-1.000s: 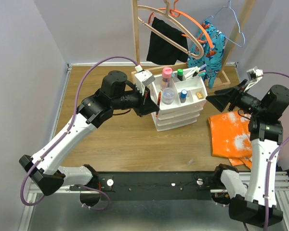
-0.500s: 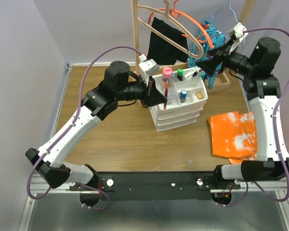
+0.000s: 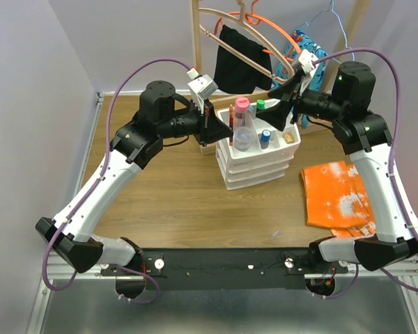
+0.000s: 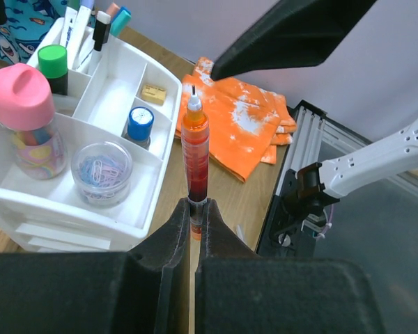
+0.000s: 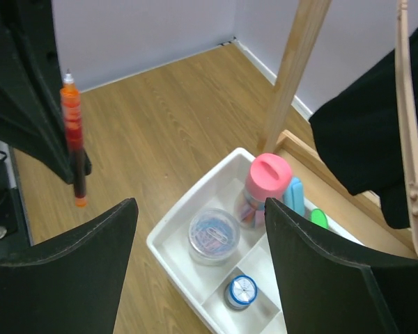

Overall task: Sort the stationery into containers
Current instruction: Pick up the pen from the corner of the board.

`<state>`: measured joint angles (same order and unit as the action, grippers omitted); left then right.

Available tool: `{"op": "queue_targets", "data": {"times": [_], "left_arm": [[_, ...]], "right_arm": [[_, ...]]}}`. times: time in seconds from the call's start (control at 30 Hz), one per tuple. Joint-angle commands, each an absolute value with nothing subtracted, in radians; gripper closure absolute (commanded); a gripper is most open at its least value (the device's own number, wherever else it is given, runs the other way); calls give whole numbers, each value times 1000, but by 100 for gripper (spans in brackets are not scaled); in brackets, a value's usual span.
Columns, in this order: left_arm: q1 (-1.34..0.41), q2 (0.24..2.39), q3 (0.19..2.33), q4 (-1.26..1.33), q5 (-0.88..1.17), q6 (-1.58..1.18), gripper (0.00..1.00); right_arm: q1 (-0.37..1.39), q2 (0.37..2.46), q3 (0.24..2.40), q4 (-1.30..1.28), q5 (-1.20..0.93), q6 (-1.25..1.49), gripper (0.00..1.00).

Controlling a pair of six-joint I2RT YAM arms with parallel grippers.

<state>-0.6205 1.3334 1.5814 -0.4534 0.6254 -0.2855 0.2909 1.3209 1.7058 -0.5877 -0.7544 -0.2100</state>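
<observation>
My left gripper point(image 4: 194, 207) is shut on a red pen point(image 4: 195, 153), which stands upright from its jaws beside the left edge of the white organiser point(image 3: 259, 174). In the top view the pen point(image 3: 231, 131) hangs just left of the top tray. That tray point(image 4: 118, 217) holds a pink-capped bottle point(image 4: 22, 115), a green-capped marker point(image 4: 53, 61), a blue-capped bottle point(image 4: 140, 124), a clear tub of paper clips point(image 4: 101, 170) and several pens point(image 4: 83, 24). My right gripper point(image 5: 198, 207) hovers open above the tray, by the green-capped marker, with nothing between its fingers. A light-blue bar point(image 5: 293, 195) leans behind the pink-capped bottle point(image 5: 270, 177).
An orange cloth point(image 3: 334, 195) lies on the table right of the organiser. The wooden hanger rack point(image 3: 196, 49) with a black garment point(image 3: 240, 62) and hangers stands right behind it. Both arms crowd the space over the tray.
My right arm has swung from over the orange cloth up and left to above the organiser. My left gripper, with the red pen in it, has risen and moved toward the back along the tray's left edge.
</observation>
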Motion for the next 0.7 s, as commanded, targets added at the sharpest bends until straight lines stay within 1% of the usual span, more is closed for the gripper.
{"op": "queue_targets", "data": {"times": [0.0,0.67], "left_arm": [[-604,1316,1601,-416,672,-301,92],[-604,1393,1605,-333,696,-380,93]], "right_arm": [[296,1325,1706,-545,-853,-150,19],[374,1424,1782,-454,-991,-55,18]]}}
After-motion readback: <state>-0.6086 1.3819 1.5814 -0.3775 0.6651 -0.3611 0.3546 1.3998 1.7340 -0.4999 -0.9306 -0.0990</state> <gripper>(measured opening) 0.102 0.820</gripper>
